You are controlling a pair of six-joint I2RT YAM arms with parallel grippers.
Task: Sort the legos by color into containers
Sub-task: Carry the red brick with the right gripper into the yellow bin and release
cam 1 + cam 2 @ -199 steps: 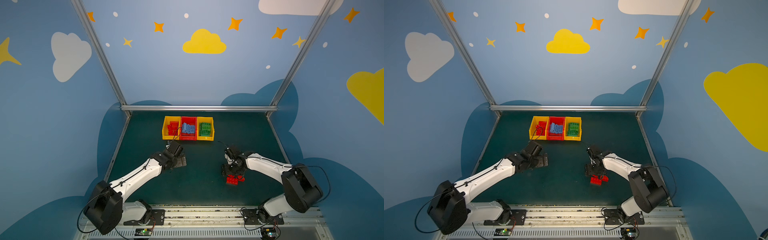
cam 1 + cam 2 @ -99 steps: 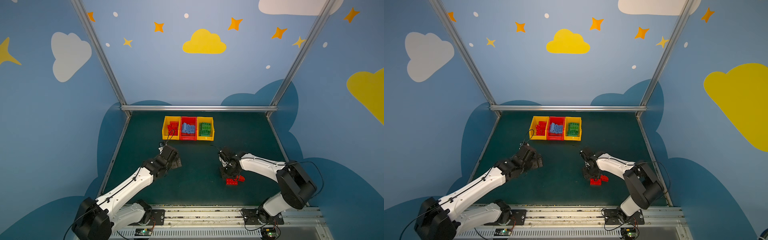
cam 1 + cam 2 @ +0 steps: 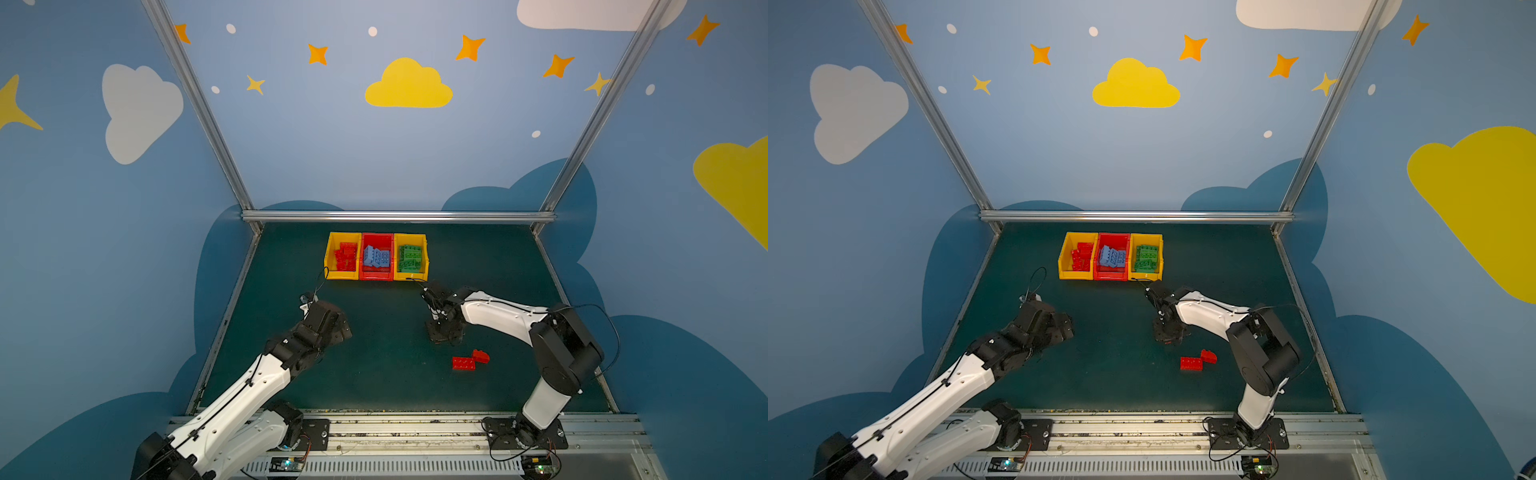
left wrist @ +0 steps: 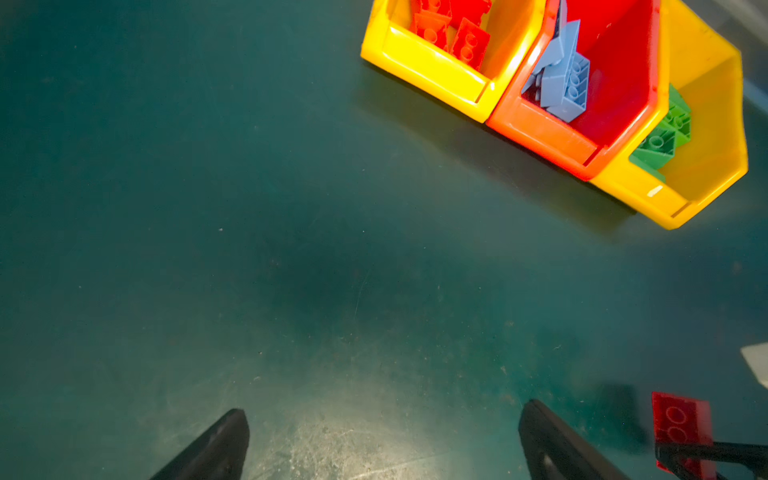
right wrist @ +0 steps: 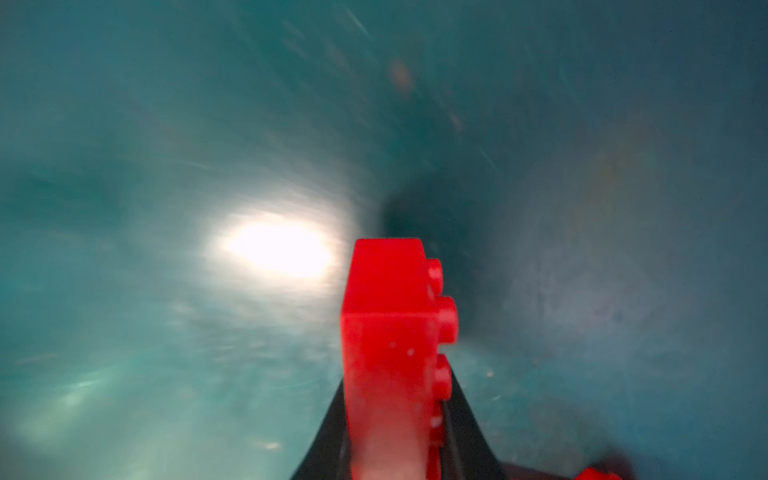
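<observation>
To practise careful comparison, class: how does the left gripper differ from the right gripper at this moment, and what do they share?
The left gripper is open, its jaws spread wide; the right gripper is shut. The left gripper holds nothing, with only bare mat between its jaws, while the right gripper clamps a red brick. Both are black and are over the green mat.

In both top views the right hand [image 3: 444,337], at 5 o'clock from the bins [image 3: 376,277], hides nearly all of its red brick [image 5: 390,332]; the right wrist view cuts that brick off and smears the counter [image 5: 166,124]
</observation>
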